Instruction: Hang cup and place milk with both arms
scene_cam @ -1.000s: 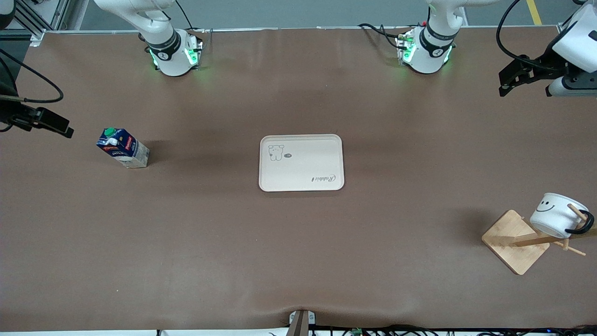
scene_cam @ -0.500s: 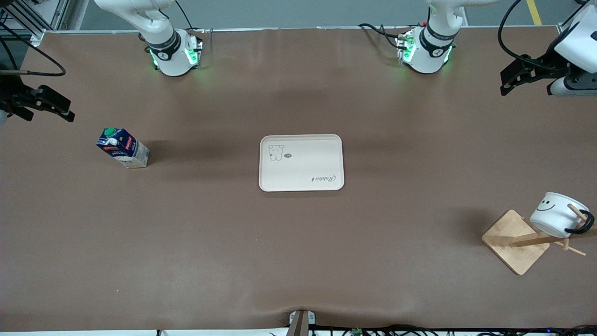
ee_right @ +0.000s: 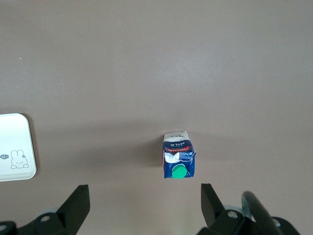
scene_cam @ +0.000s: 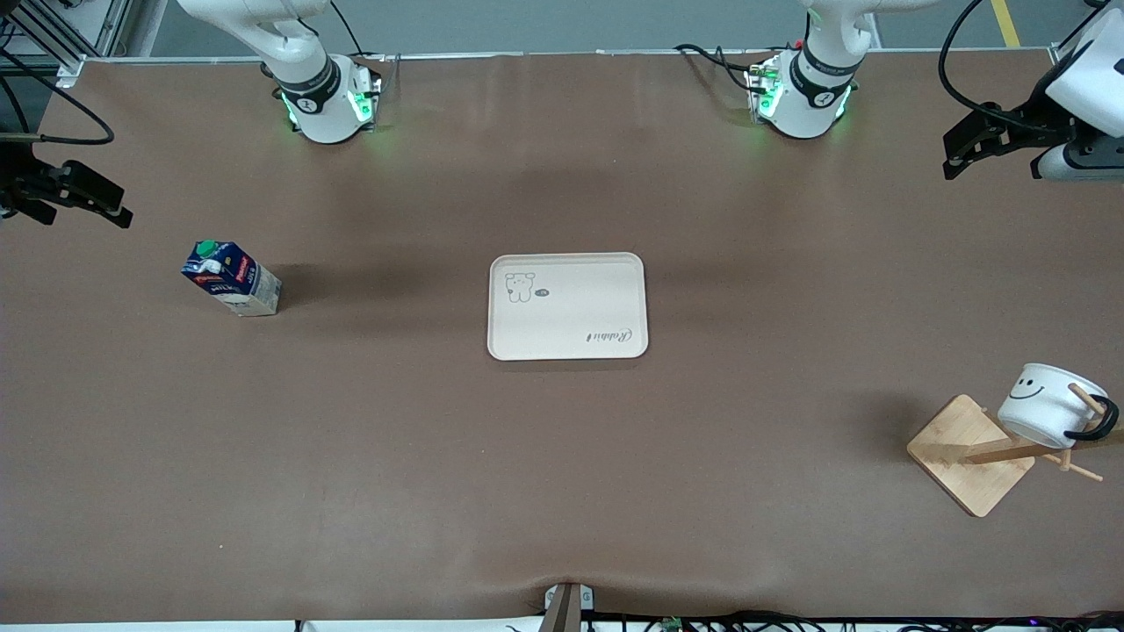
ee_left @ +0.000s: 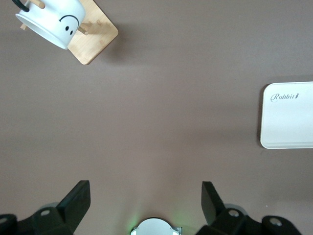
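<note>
Shifted slightly since earlier, right gripper (scene_cam: 75, 197) gapes empty, half cut off; left gripper (scene_cam: 970, 149) likewise released.

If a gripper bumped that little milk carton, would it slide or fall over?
The milk stands tall on a narrow base, so a high nudge would probably tip it. Its flat sides should grip easily. It likely dents if squeezed hard.

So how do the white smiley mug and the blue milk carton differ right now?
The white smiley mug hangs tilted by its black handle on a wooden rack's peg; the blue green-capped milk carton stands upright on the table. Mug: round, at the left arm's end. Carton: boxy, at the right arm's. No gripper touches either.
</note>
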{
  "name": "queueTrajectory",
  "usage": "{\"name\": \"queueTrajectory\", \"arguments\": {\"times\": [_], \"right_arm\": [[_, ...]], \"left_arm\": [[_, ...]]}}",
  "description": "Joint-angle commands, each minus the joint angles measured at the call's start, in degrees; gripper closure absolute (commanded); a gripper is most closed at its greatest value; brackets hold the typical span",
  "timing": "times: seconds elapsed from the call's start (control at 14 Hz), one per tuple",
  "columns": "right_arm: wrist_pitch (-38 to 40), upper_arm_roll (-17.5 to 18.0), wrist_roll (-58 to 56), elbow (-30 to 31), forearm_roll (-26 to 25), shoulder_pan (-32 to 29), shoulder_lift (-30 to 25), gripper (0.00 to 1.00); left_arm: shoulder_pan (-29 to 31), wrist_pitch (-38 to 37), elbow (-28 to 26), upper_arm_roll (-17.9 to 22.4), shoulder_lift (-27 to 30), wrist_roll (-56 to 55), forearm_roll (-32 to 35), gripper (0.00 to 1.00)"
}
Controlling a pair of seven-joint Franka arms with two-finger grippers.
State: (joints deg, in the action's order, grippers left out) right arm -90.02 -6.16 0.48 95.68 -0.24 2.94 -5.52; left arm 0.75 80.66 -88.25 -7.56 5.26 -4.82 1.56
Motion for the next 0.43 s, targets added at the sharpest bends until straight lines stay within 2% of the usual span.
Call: {"name": "queueTrajectory", "arguments": {"times": [0.0,0.36], "right_arm": [[-0.3,0.5,-0.5,1.4,0.0,-0.8,-1.3,0.00],[-0.2,0.5,-0.5,1.4,0.1,-1.4,-1.3,0.00]], "left_arm": [[0.2,-0.8,2.0,-0.1,-0.7,-0.5,0.0,0.00],[0.3,-0.8,2.0,-0.1,-0.6,-0.5,0.0,0.00]]}}
